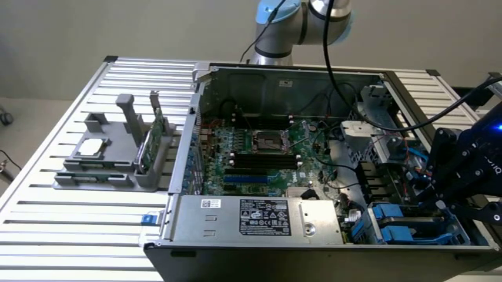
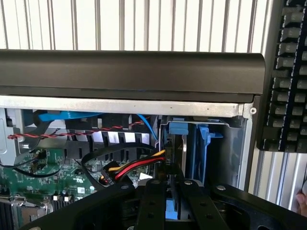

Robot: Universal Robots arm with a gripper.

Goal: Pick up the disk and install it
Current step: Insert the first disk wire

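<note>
My gripper (image 2: 168, 201) hangs over the drive bay at the open computer case's (image 1: 274, 88) corner, fingers nearly together. Whether they grip anything I cannot tell. The disk's blue carrier frame (image 2: 199, 148) stands upright in the bay.

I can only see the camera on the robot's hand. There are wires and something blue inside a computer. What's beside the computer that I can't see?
Observer: A grey holder sits on the table, at the exterior view's left of the computer case.
Operator: Is anything in it?
Observer: Yes, a green card stands upright in it.
Operator: Where is the robot's hand?
Observer: The gripper is at the case's right end in the exterior view, close to the blue drive carriers.
</note>
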